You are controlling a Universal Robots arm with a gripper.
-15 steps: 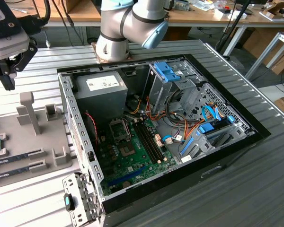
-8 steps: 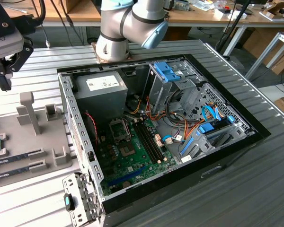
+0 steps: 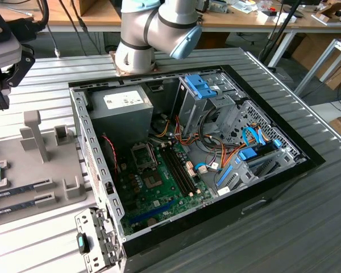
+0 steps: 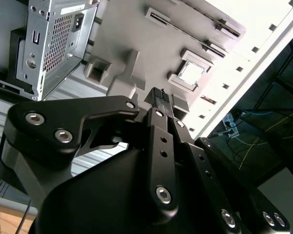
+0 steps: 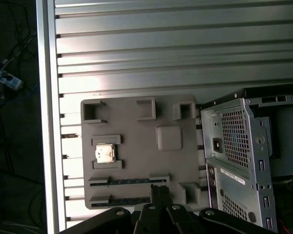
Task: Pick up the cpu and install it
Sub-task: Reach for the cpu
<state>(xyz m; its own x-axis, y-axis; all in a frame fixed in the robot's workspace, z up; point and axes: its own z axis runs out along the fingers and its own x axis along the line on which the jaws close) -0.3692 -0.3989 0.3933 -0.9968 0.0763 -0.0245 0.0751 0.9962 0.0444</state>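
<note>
Cpu, small silver square chip, green rim [image 5: 105,153], lies in a pocket of the flat grey plastic tray [image 5: 136,131], below and aside of the black gripper [image 5: 158,187], fingers together, empty. Risk: descending unopened, tips strike chip.

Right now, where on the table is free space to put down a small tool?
The ribbed table at the exterior view's right of the computer case is bare. Crowded: the grey tray around the cpu and memory sticks.

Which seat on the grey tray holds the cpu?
The one framed by two brackets, beside the long memory slots: the cpu lies in it, silver-topped. Other square seats on the tray show only grey.
</note>
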